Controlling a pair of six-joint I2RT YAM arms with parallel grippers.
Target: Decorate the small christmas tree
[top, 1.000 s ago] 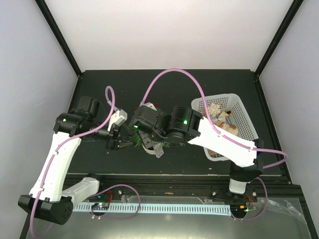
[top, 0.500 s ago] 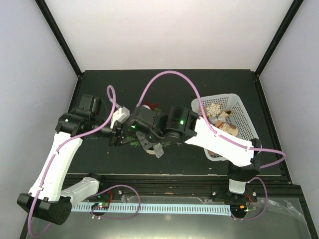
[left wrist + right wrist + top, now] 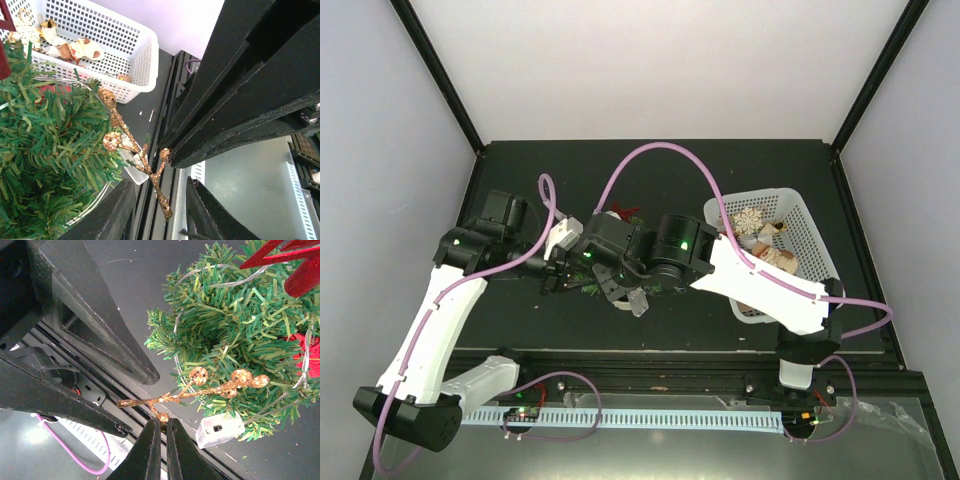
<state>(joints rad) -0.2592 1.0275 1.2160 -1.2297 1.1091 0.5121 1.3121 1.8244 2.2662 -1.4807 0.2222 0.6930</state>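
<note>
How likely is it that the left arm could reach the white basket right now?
Probably not. The left gripper sits left of the tree, and the right arm stretches across between it and the basket, which lies at the far right.

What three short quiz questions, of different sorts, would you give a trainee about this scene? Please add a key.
1. Which gripper pinches the gold glitter sprig? A) left B) right C) neither
2. True or false: the white basket holds no ornaments.
3. Fill in: the star on the small christmas tree is ____.

Key: 1 B: the right gripper is shut on it and the left gripper is open. 2 false. 3 red.
</note>
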